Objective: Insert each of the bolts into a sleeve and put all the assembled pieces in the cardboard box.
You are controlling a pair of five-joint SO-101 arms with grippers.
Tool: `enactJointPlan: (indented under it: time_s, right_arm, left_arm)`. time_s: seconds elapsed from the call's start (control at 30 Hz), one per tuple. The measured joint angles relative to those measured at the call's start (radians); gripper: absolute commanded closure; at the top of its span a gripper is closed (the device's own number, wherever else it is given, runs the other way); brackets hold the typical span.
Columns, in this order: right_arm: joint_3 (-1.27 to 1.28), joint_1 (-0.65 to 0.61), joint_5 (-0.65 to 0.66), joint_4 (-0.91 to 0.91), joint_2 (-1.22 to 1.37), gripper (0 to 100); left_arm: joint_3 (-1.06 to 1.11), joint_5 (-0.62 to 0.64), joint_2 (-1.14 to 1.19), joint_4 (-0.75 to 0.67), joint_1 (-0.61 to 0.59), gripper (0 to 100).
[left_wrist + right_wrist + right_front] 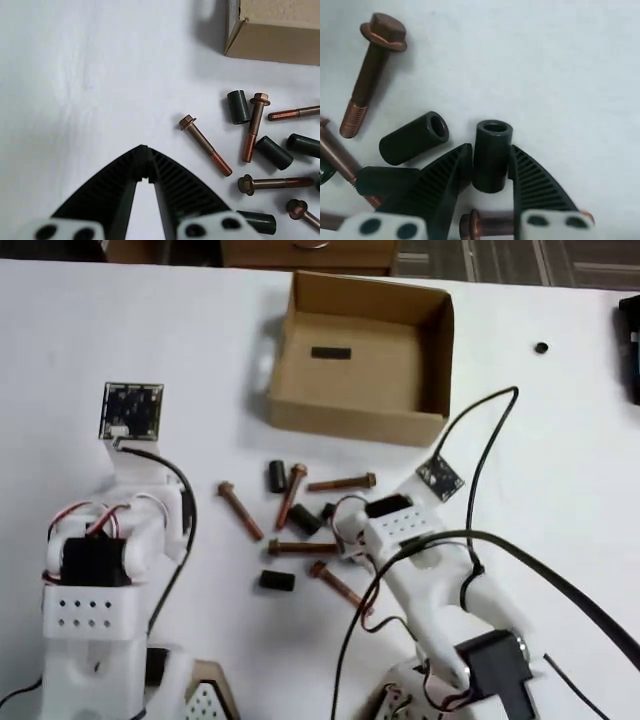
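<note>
White tabletop [120, 320] is seen under both arms, with the loose parts gathered between them, near the front of the box. One black sleeve [492, 160] is clamped between the fingers of the right gripper [490, 148], taken across its round side, with its open end showing beyond the fingertips. It is judged light, rigid and smooth-walled, so it may slip or twist unless it is gripped square at mid-length with the bore left free. Another sleeve [414, 138] lies just beside it, and a copper bolt [370, 70] lies farther off. Bolts are judged stiff and best taken by the shank near the head. The left gripper [144, 150] is held with fingertips together on nothing, over bare table. The cardboard box [350, 425] is open-topped. One small dark piece [330, 353] lies on its floor, and what it is cannot be told.
</note>
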Motion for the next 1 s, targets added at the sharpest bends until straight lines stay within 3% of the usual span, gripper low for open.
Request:
enactJointPlan:
  time_s: [0.07, 0.47, 0.77, 1.0]
  right_arm:
    - [-0.005, 0.000, 0.000, 0.000, 0.015, 98.8]
    - [-0.173, 0.002, 0.020, 0.206, 0.038, 97.8]
    - [-0.407, 0.066, 0.265, 0.376, 0.038, 97.8]
    - [-0.609, 0.184, 0.618, 0.500, 0.038, 97.8]
  left_arm:
    - [0.000, 0.000, 0.000, -0.003, 0.000, 98]
    - [0.000, 0.005, 0.005, -0.040, -0.002, 98]
    - [0.000, 0.229, 0.005, -0.018, 0.000, 98]
    - [0.021, 0.307, 0.058, -0.003, 0.037, 98]
